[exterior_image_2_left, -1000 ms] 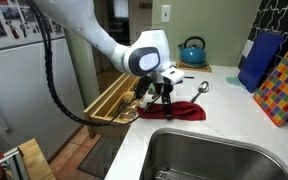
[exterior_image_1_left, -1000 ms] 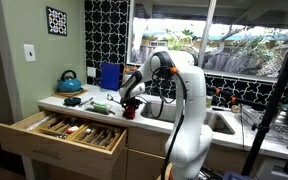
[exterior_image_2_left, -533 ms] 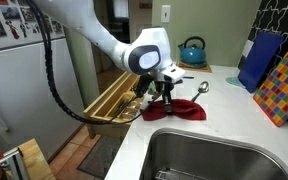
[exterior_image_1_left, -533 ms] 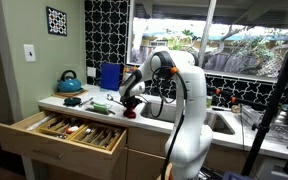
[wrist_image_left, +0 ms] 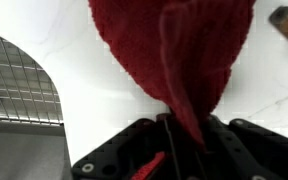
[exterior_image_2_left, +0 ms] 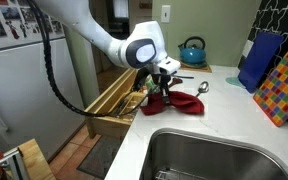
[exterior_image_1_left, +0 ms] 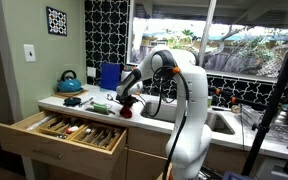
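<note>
The tool [exterior_image_2_left: 159, 90] has pinched the red cloth [exterior_image_2_left: 187, 104] and raised a fold.

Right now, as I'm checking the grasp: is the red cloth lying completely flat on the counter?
No, in the wrist view a fold of the red cloth is drawn up into the end effector, which pinches it.

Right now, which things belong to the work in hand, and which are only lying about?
In hand:
red cloth, pinched by the fingers

Lying about:
blue kettle
metal spoon
open drawer
sink
</note>
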Robot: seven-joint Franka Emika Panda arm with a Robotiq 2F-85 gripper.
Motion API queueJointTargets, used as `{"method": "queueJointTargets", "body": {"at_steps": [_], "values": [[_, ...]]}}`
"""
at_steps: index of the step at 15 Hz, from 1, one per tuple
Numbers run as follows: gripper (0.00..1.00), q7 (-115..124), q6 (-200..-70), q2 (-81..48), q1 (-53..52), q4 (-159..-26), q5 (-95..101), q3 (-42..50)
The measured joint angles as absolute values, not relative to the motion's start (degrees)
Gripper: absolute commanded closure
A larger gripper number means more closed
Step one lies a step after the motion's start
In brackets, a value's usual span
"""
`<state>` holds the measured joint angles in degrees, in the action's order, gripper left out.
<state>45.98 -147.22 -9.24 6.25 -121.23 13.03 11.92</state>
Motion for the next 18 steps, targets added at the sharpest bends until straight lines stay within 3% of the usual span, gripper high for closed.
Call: {"method": "queueJointTargets", "body": {"at_steps": [10, 11, 16, 17, 18], "values": [[0.97, 63.7, -141.7, -1.3, 2.1, -122.2, 24.2, 8.9], [0.87, 64.5, -140.0, -0.5, 2.1, -122.3, 24.2, 7.8], [0.87, 66.4, -137.6, 1.7, 1.9, -123.3, 24.2, 5.5], [0.97, 66.4, -137.6, 1.7, 1.9, -123.4, 24.2, 5.6], [0.97, 66.4, -137.6, 1.7, 1.9, -123.4, 24.2, 5.6]]}}
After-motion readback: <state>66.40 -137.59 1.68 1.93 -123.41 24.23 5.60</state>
